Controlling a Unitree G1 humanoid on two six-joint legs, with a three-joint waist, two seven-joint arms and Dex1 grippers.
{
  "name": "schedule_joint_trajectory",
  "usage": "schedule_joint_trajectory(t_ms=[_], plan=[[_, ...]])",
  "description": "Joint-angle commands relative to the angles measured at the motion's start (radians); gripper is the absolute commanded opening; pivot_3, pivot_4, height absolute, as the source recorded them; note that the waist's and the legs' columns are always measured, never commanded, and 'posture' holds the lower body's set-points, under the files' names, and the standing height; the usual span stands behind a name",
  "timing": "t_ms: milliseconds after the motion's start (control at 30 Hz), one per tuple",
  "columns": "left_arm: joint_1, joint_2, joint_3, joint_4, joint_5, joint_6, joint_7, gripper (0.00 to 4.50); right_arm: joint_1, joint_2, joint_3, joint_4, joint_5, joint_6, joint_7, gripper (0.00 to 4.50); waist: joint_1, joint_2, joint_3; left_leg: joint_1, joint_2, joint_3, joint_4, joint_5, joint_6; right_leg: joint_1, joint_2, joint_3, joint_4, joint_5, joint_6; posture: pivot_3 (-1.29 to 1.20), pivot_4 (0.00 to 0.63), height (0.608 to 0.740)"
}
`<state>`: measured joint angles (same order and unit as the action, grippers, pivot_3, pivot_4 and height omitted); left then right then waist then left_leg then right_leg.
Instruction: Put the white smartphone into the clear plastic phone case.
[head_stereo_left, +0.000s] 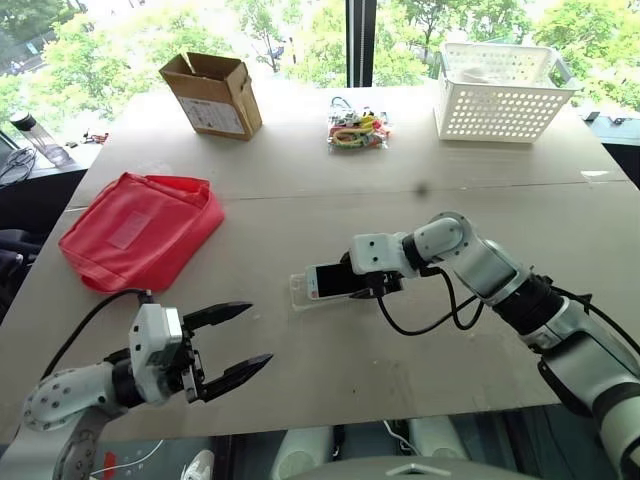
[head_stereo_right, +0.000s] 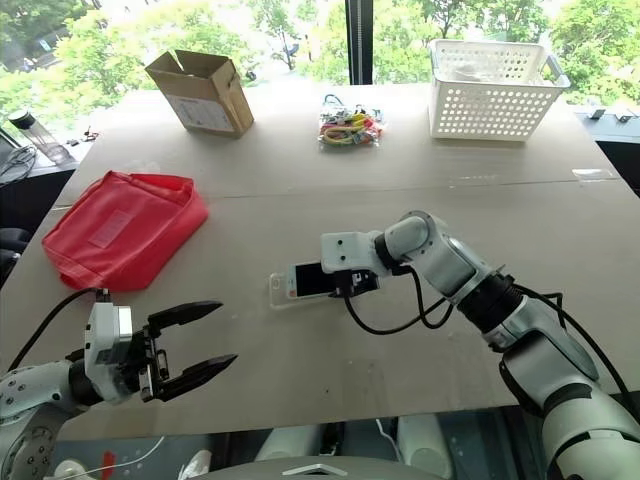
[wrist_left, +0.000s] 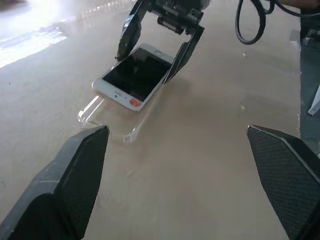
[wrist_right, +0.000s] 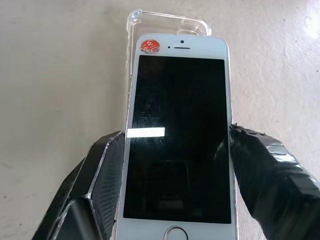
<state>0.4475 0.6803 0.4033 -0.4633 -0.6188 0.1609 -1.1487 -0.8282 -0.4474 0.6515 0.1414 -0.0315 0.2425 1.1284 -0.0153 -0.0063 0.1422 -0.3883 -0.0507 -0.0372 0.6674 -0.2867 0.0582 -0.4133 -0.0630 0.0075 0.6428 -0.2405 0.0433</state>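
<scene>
The white smartphone (wrist_right: 179, 145) is pinched by its long edges between the right gripper's (head_stereo_left: 372, 282) fingers, screen up, lying partly over the clear plastic phone case (wrist_left: 107, 117) on the table (head_stereo_left: 330, 370). The left gripper (head_stereo_left: 232, 345) is spread wide and empty, well apart from the phone.

Glossy glass-fronted white smartphone (wrist_right: 179, 140), clear glossy plastic phone case (wrist_right: 167, 21), matt smooth table (head_stereo_left: 330, 380), red cloth bag (head_stereo_left: 140, 228).

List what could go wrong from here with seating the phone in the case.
The white smartphone with a black screen, pinched along its long edges by the right gripper, lies offset over the clear plastic phone case; pressing may miss the rim. Nothing steadies the case: the open left gripper is apart, so the case could slide.
</scene>
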Motion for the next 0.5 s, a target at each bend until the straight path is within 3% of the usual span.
schedule_joint_trajectory(t_ms=[33,500], plan=[[0.033,-0.015,0.015,-0.061,-0.012,-0.003,0.035,4.50,-0.021,-0.005,-0.013,0.025,-0.033,-0.024,0.035,2.78,0.000,0.000,0.000,0.000,0.000,0.000,0.000,0.000,0.000,0.000,0.000,0.000,0.000,0.000,0.000,0.00,0.150,0.733],[0.075,-0.027,0.019,-0.034,0.001,-0.063,0.029,4.50,-0.086,0.070,0.010,0.210,-0.124,-0.025,0.086,2.78,-0.003,0.000,-0.001,0.003,0.000,0.000,-0.001,0.000,-0.001,0.002,0.000,0.001,0.001,0.000,0.000,0.00,0.150,0.733]])
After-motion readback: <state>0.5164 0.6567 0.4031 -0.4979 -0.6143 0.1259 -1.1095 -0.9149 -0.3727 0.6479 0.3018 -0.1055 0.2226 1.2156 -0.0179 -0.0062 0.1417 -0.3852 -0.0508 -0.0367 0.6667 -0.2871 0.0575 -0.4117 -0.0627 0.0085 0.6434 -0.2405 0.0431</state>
